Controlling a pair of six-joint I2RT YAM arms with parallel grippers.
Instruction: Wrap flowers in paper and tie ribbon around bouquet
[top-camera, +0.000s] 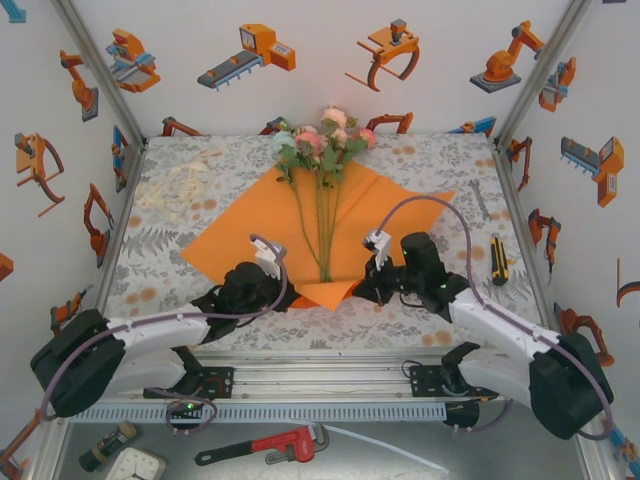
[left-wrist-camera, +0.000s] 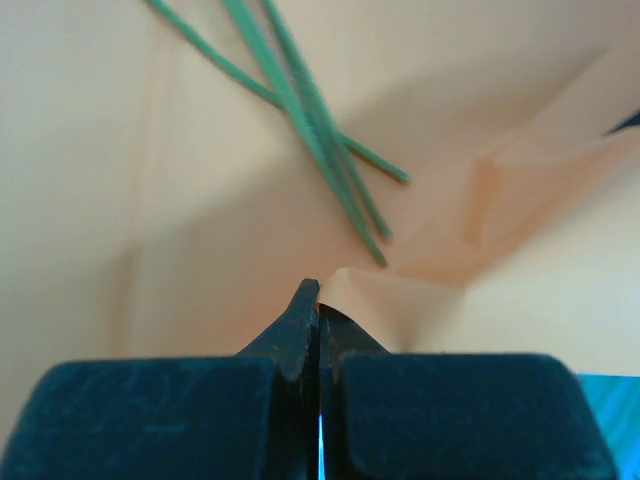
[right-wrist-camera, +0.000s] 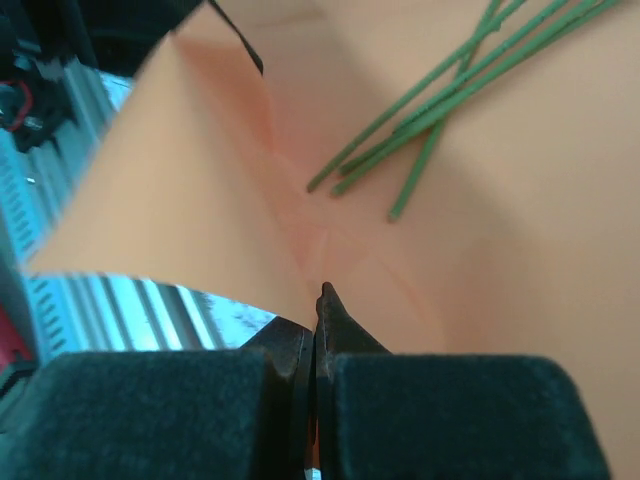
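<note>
- The paper (top-camera: 240, 240) lies flat on the flowered cloth (top-camera: 440, 160) in the middle of the table, turned like a diamond, one corner pointing toward the arms.
- The flowers (top-camera: 325, 140) lie along the middle of the paper. The blooms and leaves hang over its far corner, and the thin stems (top-camera: 325, 225) run down toward the near corner.
- The near corner of the paper is lifted and creased between the two grippers.
- The left gripper (top-camera: 280, 292) is at the near left edge of the paper. In its wrist view the fingertips (left-wrist-camera: 305, 300) are pressed together on a raised lip of the paper (left-wrist-camera: 200, 200), with the stem ends (left-wrist-camera: 345, 170) lying just beyond.
- The right gripper (top-camera: 365, 290) is at the near right edge. In its wrist view the gripper (right-wrist-camera: 320, 300) has its tips together at a crease in the paper (right-wrist-camera: 520, 250), and a flap stands up on the left (I cannot tell if a fold is caught between the tips). The stems (right-wrist-camera: 450, 90) lie near it, not touching.
- The ribbon (top-camera: 180, 185) lies in a loose heap on the cloth at the far left, apart from the paper.
</note>
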